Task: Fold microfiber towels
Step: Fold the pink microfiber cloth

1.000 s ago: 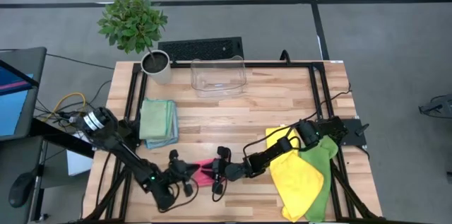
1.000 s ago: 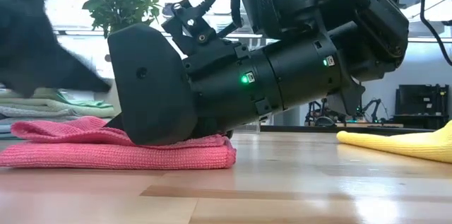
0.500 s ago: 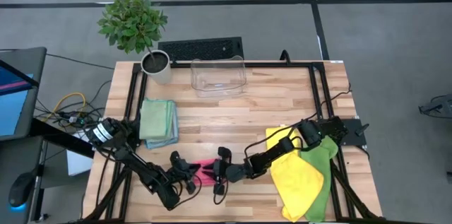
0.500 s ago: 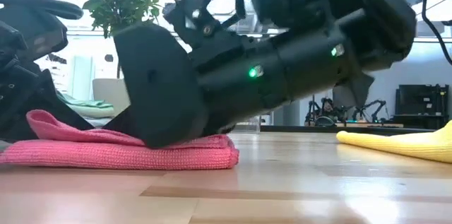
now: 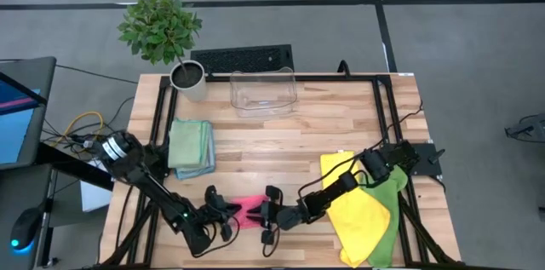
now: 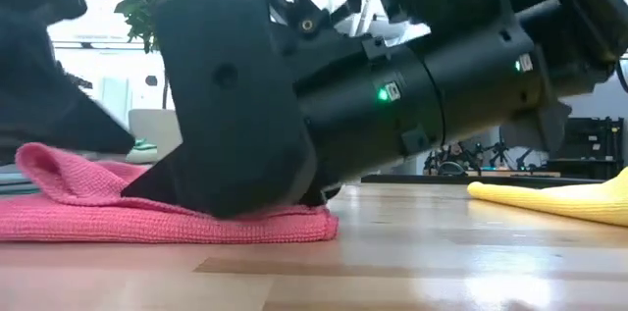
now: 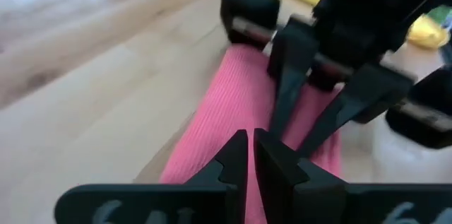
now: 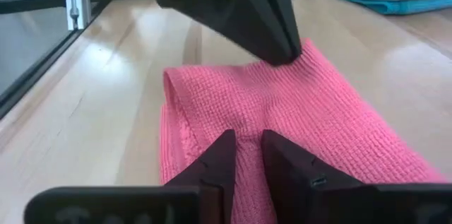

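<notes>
no fully legible text, labels (any view)

A potted plant (image 5: 162, 31), keyboard (image 5: 241, 57) and clear plastic bin (image 5: 263, 91) line the table's (image 5: 281, 146) far edge

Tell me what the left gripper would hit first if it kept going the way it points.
Probably the right gripper: the left gripper, shut on the pink towel, faces it across that towel, though depth is unclear.

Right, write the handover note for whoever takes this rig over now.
Left gripper: shut, tips on the pink towel at the table's front edge.
Right gripper: fingers close together, pressing down on the same towel from the other side.
Done: folded stack at the left.
Left: finish the pink fold, then the yellow towel and the lime green towel under the right arm.
</notes>
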